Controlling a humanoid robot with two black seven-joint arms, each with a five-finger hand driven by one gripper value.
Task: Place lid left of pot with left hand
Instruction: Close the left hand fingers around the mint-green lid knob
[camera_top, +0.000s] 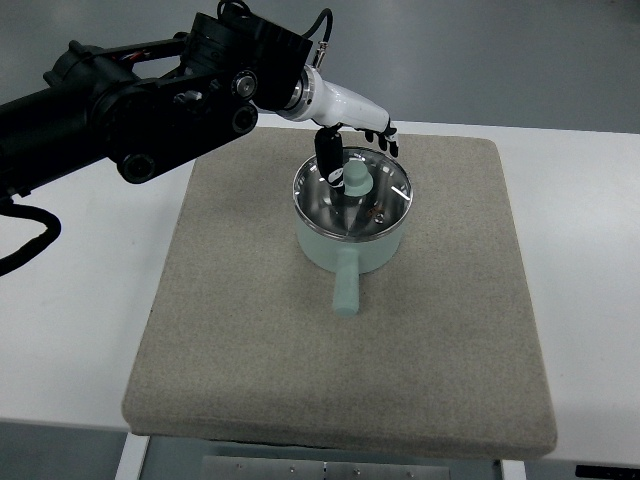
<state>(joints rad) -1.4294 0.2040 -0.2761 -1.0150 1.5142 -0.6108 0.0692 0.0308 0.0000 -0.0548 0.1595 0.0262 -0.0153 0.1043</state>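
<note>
Beige mat (250, 350) lying on white table (80, 330) | mint pot (350, 245) sitting mid-mat, handle pointing nearward | glass lid (385, 195) resting on pot | left hand (350, 135) hovering at lid's far rim, dark fingers (327, 155) reaching down beside knob (355, 180), grip unclear

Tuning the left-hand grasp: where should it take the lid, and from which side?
Best bet is the knob, the pale green stub standing up at the centre of the glass lid. The lid sits flush in the pot rim, leaving no edge to pinch. Come down from above; the left hand already hovers over the far-left rim, a dark finger reaching toward the knob.
</note>
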